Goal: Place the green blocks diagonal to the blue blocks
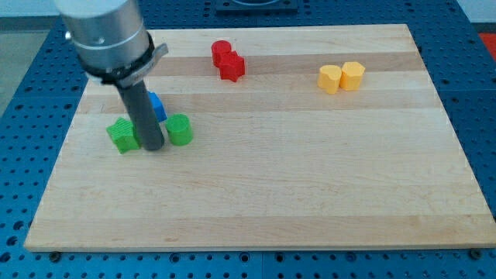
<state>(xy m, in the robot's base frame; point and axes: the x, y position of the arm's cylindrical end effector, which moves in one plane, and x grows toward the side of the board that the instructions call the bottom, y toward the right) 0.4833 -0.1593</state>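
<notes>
Where the wooden board [256, 194] begins at the view's left, a green star block [122, 135] touches my tip [152, 147], a bare rod gripping nothing. A blue block [157, 107] peeks out just behind the rod. A green cylinder [180, 129] sits beside the tip. Farther right lie two touching red blocks [227, 60], then two yellow blocks [342, 77].

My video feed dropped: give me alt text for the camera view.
My tip rests between two green blocks, with a partly hidden blue block behind the rod, on the wooden board. Two red blocks and two yellow blocks sit near the view's top.
</notes>
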